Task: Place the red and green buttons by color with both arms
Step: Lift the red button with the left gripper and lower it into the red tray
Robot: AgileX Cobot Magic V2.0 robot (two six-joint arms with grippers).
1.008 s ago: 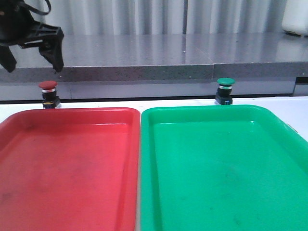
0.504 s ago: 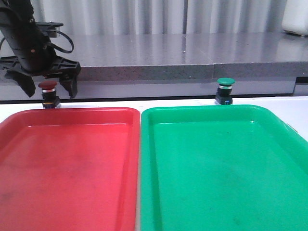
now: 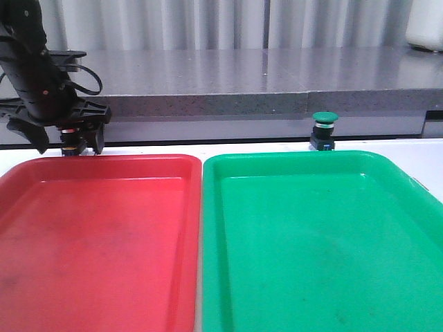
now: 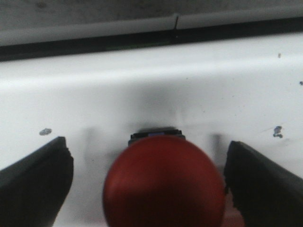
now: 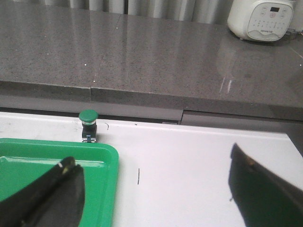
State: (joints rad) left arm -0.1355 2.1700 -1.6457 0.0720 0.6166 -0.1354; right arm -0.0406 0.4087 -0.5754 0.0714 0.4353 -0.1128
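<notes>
The red button stands on the white table just behind the red tray (image 3: 104,160). In the front view only its dark base (image 3: 70,147) shows between the fingers. In the left wrist view its red cap (image 4: 163,182) fills the gap between the two black fingers. My left gripper (image 3: 68,142) (image 4: 147,161) is open and straddles the button, with a small gap on each side. The green button (image 3: 324,130) (image 5: 88,120) stands behind the green tray (image 3: 297,156). My right gripper (image 5: 151,161) is open and empty over the table, by the green tray's corner (image 5: 102,151), short of the button.
A raised grey stone counter (image 3: 242,76) runs along the back of the table, right behind both buttons. A white appliance (image 5: 262,16) sits on it at the far right. The two trays lie side by side and fill the near table.
My left gripper has come down from above the counter and settled around the red button, now lower and hiding its cap in the front view. The green button has not moved.
</notes>
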